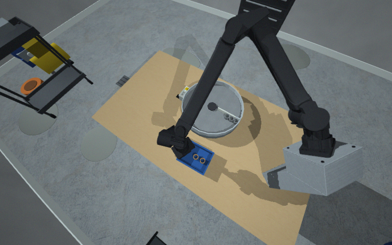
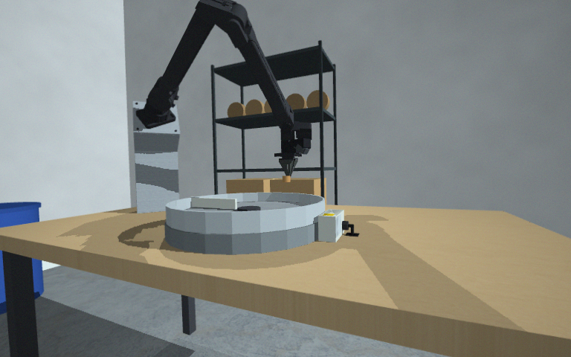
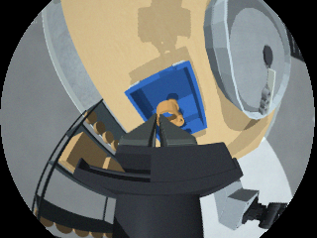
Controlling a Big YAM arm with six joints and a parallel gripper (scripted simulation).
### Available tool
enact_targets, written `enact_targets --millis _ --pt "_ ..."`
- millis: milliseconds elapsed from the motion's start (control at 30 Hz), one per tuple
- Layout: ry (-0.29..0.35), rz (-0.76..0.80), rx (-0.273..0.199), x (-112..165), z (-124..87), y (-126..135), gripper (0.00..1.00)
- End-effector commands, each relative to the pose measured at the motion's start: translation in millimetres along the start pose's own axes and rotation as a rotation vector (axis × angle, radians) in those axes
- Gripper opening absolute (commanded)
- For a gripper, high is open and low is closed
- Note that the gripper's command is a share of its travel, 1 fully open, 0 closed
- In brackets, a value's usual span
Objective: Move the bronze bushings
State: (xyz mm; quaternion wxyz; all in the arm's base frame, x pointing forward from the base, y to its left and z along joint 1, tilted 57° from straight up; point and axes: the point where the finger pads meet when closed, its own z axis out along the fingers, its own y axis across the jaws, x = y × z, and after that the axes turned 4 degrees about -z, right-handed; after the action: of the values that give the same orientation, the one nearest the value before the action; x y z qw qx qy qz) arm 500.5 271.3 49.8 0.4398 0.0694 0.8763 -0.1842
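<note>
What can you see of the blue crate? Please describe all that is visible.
The crate is a small, open-topped rectangular box, blue with a plastic look, lying flat on the wooden table beside the turntable. Two bronze bushings lie inside. The tool hangs above one end, shut on a third bronze bushing; no contact with the crate shows.

Top view looked steeply down from high above, taking in most of the counter (image 1: 138, 115) and surrounding floor. Exterior view sat low, near one counter edge, facing across the counter (image 2: 421, 269) toward a shelf rack (image 2: 320, 126) by the wall. Wrist view rode on the arm, looking down past the hand (image 3: 160, 134), close. All three shared the turntable (image 1: 237, 101) (image 2: 236, 223) (image 3: 218, 34).
</note>
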Motion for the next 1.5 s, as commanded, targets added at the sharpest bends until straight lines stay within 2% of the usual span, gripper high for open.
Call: enact_targets --millis 0,433,500,733,800,900,967,1033,1467 --pt "-0.011 -0.006 -0.024 0.9 -12.7 17.0 0.0" --pt "-0.018 -0.009 -0.031 0.3 -9.4 20.2 0.0" --pt "-0.005 0.008 -0.001 -5.3 12.8 4.4 0.0" --pt "-0.004 0.005 0.001 -3.6 51.5 3.0 0.0" --pt "-0.004 0.005 0.001 -3.6 51.5 3.0 0.0" --pt "-0.015 -0.018 -0.032 2.5 45.7 20.5 0.0" --pt "-0.013 -0.015 -0.027 1.6 50.8 17.5 0.0" --pt "-0.032 0.015 -0.031 -16.8 44.2 12.2 0.0" --pt "-0.023 0.006 -0.026 -11.1 44.5 9.2 0.0"
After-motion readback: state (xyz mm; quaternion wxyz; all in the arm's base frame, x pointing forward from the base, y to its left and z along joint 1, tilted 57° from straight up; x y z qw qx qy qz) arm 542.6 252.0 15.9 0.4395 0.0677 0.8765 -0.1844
